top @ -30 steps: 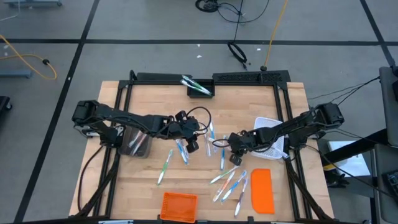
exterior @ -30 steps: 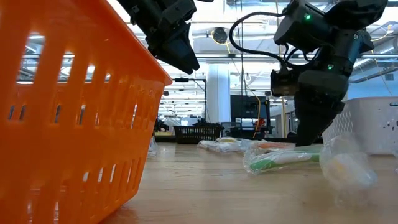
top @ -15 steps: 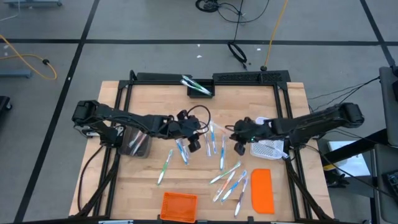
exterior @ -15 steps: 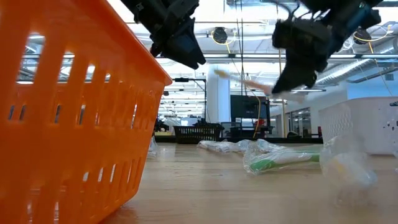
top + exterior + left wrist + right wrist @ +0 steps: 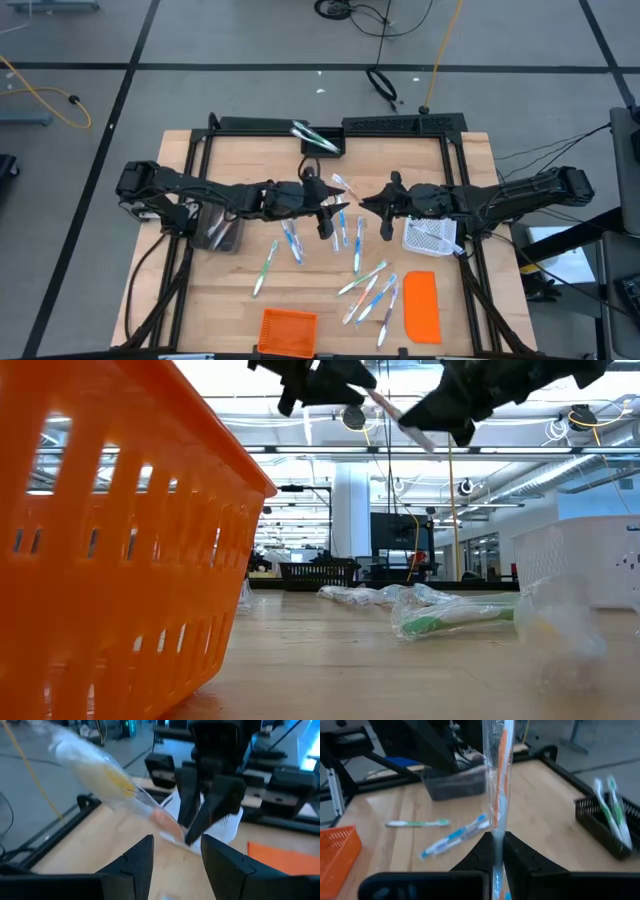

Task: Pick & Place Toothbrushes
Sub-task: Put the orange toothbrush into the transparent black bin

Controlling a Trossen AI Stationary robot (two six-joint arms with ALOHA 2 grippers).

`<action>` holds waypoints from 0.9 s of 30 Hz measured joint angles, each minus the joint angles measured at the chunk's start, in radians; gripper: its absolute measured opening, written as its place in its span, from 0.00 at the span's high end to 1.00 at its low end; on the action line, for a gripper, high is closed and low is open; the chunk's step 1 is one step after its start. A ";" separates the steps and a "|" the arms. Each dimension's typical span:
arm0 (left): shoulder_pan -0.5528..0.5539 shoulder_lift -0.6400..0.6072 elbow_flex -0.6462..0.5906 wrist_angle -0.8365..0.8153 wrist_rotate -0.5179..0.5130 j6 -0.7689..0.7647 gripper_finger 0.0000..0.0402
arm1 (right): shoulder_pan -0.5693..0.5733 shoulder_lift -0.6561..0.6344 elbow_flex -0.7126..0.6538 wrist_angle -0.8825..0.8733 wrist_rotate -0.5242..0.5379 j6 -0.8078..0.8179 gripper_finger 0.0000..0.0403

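Near edge: orange basket (image 5: 289, 331) sits at the front of the table (image 5: 230, 300), flat orange lid (image 5: 422, 306) to its right. Between them, a loose cluster of toothbrushes (image 5: 368, 292) lies flat on the wood; one green-accented brush (image 5: 264, 268) lies alone further left, a few blue ones (image 5: 292, 241) just beyond it.

Mid-table, both arms are raised and meet near centre. Right gripper (image 5: 364, 203) is clamped tight on a wrapped toothbrush with orange/pink accent (image 5: 498, 785); in the right wrist view the brush stands up straight out from between the closed fingers (image 5: 482, 852). Brush is lifted clear of the table, high in the low view (image 5: 400, 422), its free end reaching toward the left arm.

Left gripper (image 5: 177, 851) has its jaws spread, nothing between them. It points at the right gripper, with the held brush's far end off to the side of its fingers, toward the far edge. No contact visible. From above, left gripper (image 5: 335, 207) is just beside the brush tip.

White mesh basket (image 5: 431, 235) sits under the right arm, at the right side. Dark bin (image 5: 221, 232) is under the left arm at the left side, contents unclear.

Far edge: small black tray (image 5: 323, 146) holds a couple of green-and-white toothbrushes (image 5: 312, 135).
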 joint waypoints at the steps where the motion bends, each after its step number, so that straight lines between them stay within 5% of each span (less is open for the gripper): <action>1: 0.001 0.000 0.000 0.020 0.000 0.008 0.59 | 0.000 0.000 0.000 0.011 0.000 -0.010 0.96; 10: 0.029 0.000 0.000 0.086 0.020 0.007 0.56 | 0.000 0.001 0.001 0.110 -0.001 -0.090 0.96; 19: 0.047 0.000 0.000 0.174 0.145 0.023 0.49 | 0.000 0.032 0.002 0.121 -0.003 -0.097 0.96; 23: 0.047 0.000 0.000 0.174 0.143 0.024 0.58 | 0.000 0.032 0.002 0.122 -0.003 -0.098 0.96; 27: 0.048 0.000 0.000 0.168 0.138 0.028 0.79 | 0.001 0.032 0.002 0.122 -0.008 -0.100 0.96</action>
